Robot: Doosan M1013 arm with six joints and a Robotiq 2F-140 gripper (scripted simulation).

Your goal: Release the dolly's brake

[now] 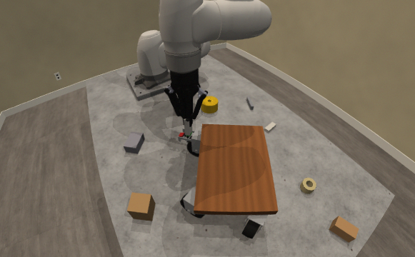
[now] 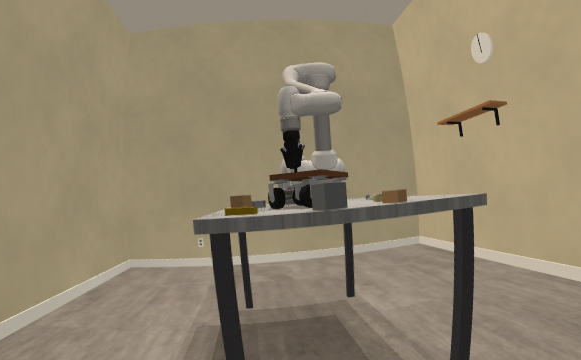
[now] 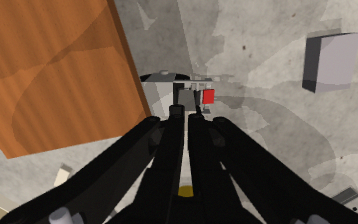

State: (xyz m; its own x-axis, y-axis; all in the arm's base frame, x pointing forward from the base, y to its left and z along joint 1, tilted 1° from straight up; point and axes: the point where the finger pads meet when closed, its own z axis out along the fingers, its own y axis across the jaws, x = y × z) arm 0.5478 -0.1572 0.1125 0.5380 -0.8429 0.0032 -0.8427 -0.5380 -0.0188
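The dolly has a brown wooden deck on black casters and stands in the middle of the grey table. The caster at its back left corner carries the brake pedal. The pedal's red end points away from the deck. My gripper is shut with nothing in it. It points straight down, with its tips on or just above the pedal's other end, which is mostly hidden under them.
A grey block lies left of the caster and a yellow cylinder lies behind it. Two cardboard boxes, a tape roll, a small white block and a dark bar lie around the dolly.
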